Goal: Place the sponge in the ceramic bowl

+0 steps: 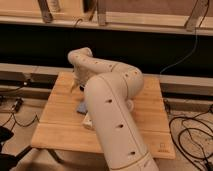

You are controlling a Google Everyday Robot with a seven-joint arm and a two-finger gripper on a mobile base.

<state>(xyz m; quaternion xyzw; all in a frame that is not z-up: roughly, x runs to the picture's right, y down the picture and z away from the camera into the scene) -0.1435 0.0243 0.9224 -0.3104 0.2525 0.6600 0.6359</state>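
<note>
**Hand close to the sponge, bowl out of my sight**

I have the hand point(75, 86) hanging from the wrist over the left rear part of the wooden tabletop point(60, 130). I cannot tell whether it is released or clenched. The sponge point(81, 106) lies flat on the tabletop just in front of the hand, on my side of it, and not in any dish. I judge the step in hand to be the reach for the sponge.

To do it well, I would line the hand up squarely over the pad before lowering. The pad is thin and lies flush on the wood, so the grip must come down close to the surface and take it by two opposite edges rather than skid across the top. A pale object point(88, 120) sits just beside the sponge on the near side, and I would keep clear of it. The arm point(112, 100) covers the middle of the tabletop and I cannot see the ceramic bowl. I would locate it before carrying anything.

The sponge shows as a small, flat blue patch with its right part hidden behind the arm. I expect it to be light and to squash under a grip.
</note>
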